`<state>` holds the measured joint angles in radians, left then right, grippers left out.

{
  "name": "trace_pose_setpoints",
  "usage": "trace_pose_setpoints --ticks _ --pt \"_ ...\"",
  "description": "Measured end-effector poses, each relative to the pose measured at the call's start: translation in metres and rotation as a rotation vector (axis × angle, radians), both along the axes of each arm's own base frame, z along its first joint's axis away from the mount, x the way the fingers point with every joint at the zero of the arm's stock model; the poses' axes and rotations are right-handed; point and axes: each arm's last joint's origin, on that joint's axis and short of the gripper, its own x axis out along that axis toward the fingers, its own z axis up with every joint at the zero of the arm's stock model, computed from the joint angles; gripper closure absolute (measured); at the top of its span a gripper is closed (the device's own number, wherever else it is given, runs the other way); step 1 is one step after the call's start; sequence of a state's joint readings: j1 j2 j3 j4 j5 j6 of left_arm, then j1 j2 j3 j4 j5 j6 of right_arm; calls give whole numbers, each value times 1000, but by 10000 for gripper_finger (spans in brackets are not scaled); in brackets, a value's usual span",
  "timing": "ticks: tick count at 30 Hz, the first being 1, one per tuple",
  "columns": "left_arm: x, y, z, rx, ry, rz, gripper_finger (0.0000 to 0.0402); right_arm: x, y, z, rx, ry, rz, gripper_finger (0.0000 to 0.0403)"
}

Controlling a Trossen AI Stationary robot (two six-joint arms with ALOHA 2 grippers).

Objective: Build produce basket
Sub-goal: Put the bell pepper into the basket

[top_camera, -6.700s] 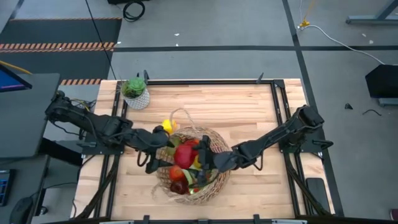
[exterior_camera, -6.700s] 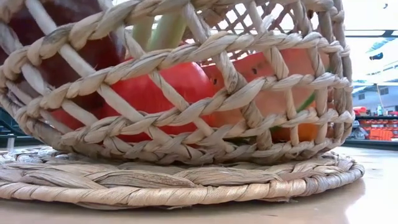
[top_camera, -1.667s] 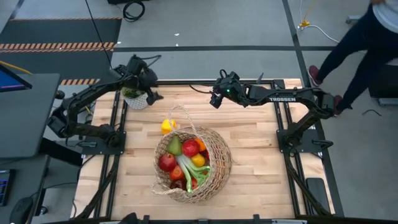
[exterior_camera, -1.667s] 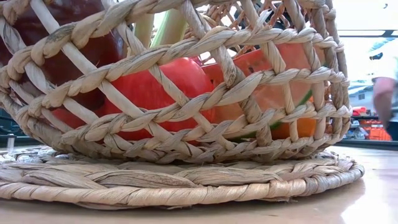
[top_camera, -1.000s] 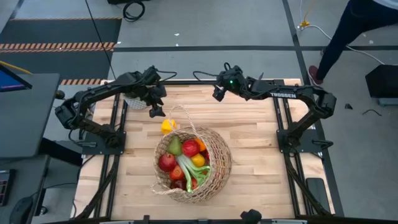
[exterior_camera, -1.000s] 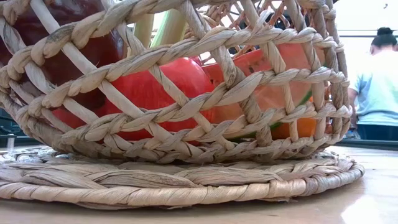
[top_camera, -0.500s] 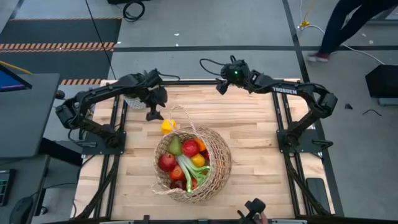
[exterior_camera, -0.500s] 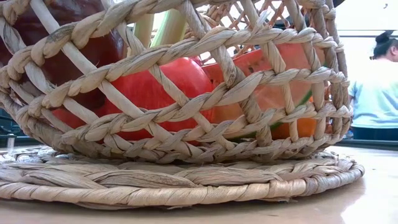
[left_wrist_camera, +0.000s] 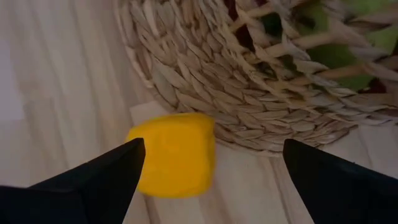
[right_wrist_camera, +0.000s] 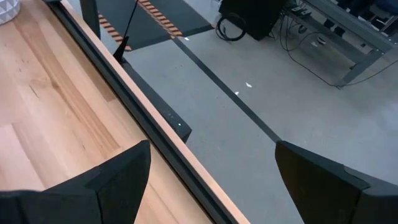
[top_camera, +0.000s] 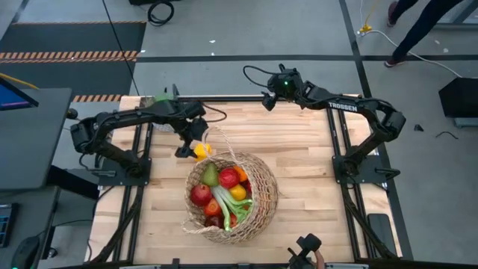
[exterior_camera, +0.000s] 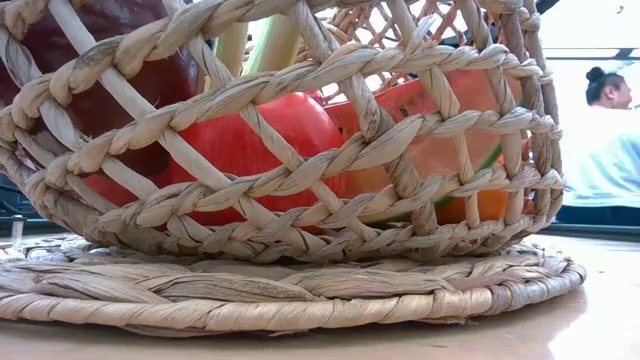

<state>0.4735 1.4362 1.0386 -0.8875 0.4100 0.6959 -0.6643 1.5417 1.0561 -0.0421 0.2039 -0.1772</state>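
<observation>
The wicker basket [top_camera: 258,196] stands on the table's middle, its thin loop handle [top_camera: 217,137] leaning toward the far side. In it lies produce: a green pear [top_camera: 210,175], red apples [top_camera: 228,179], an orange [top_camera: 238,192] and a leek [top_camera: 228,205]. The low view shows the basket's wall [exterior_camera: 330,80] close up, with a red fruit [exterior_camera: 250,140] behind the weave. A yellow piece [top_camera: 201,151] [left_wrist_camera: 174,152] rests on the table against the basket's far-left base. My left gripper [top_camera: 187,146] [left_wrist_camera: 211,149] hovers open beside and above it. My right gripper [top_camera: 267,101] [right_wrist_camera: 212,146] is open over the table's far edge.
A small potted plant [top_camera: 160,98] at the far left corner is mostly hidden by my left arm. A black rail [right_wrist_camera: 124,93] runs along the table's far edge. A person [exterior_camera: 605,130] is in the room beyond the table. Bare wood [top_camera: 314,187] lies right of the basket.
My left gripper has swung from the plant corner toward the near edge, sunk a little over the yellow piece and rolled about its own line. My right gripper has moved away from the basket to the far edge. Both stay open. The basket has not moved.
</observation>
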Motion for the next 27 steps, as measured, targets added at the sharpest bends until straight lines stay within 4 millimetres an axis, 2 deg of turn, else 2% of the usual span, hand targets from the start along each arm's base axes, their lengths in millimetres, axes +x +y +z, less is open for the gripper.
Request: trace_pose_setpoints --ticks 8,15,27 --pt "16 -5 -27 77 129 -78 12 1 1 0 9 -7 32 55" --pt "23 2 -38 76 135 -64 12 -3 -2 -2 18 0 29 55" --pt "34 8 -75 50 243 -61 12 -14 -7 -21 23 -25 10 55"
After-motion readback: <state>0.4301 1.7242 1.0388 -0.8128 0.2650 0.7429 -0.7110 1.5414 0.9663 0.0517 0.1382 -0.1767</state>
